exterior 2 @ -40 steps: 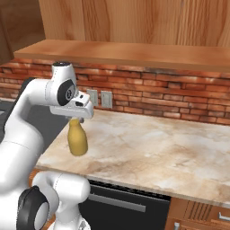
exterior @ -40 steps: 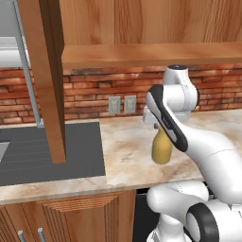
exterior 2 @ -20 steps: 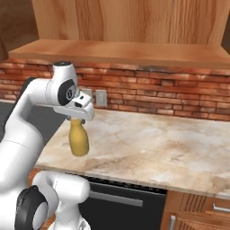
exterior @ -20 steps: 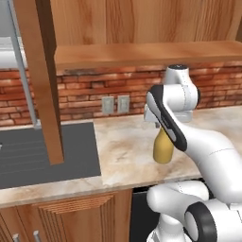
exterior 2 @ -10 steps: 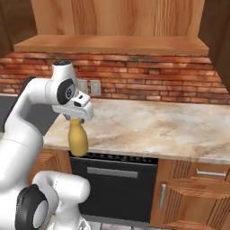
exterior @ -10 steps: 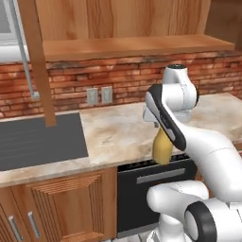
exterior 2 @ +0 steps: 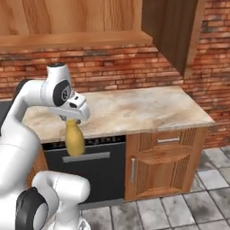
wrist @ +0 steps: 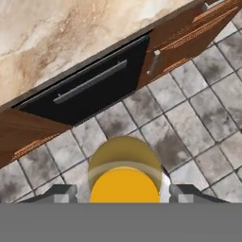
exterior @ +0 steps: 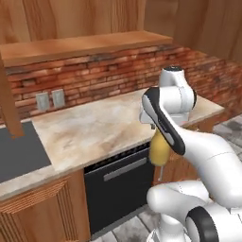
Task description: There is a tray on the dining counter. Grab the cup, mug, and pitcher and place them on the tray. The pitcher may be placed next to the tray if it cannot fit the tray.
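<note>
Pitcher (exterior 2: 74, 139) hangs by its neck from the gripper (exterior 2: 72, 119), up in the air past the worktop (exterior 2: 134, 110) edge, above the tiled floor (exterior 2: 179, 206). A bump or fast turn could make it slip, fall and break.

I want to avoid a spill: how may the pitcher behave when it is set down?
The pitcher hangs by its narrow neck from the gripper, so it could swing. Its body looks rounded and bottom-heavy, so it probably stands steady, but may roll if tipped. It looks rigid and smooth, perhaps slippery.
</note>
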Motion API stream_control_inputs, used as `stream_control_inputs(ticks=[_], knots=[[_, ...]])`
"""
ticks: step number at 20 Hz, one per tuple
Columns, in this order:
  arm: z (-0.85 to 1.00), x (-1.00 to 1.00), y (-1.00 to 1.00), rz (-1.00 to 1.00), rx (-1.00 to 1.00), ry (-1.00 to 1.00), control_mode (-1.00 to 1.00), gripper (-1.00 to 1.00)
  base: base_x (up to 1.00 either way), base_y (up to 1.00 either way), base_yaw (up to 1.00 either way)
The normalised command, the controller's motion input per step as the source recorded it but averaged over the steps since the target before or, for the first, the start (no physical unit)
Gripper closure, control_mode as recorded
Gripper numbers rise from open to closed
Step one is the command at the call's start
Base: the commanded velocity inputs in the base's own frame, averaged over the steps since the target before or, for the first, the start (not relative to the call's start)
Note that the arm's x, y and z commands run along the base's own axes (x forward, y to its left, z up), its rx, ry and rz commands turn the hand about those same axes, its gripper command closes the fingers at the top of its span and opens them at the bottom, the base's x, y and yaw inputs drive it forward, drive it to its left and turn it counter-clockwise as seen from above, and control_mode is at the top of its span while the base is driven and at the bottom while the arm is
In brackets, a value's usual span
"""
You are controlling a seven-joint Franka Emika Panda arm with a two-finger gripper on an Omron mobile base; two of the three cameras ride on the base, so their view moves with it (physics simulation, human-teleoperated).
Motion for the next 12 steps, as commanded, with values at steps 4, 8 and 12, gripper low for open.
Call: stream_control_inputs(ticks=[4,8,12], knots=[[0.0,0.0,0.0,0.0,0.0,0.0,1.0,1.0,-0.18,0.0,-0.71],[0.0,0.0,0.0,0.0,0.0,0.0,1.0,1.0,-0.18,0.0,-0.76],[0.0,0.0,0.0,0.0,0.0,0.0,1.0,1.0,-0.21,0.0,-0.81]])
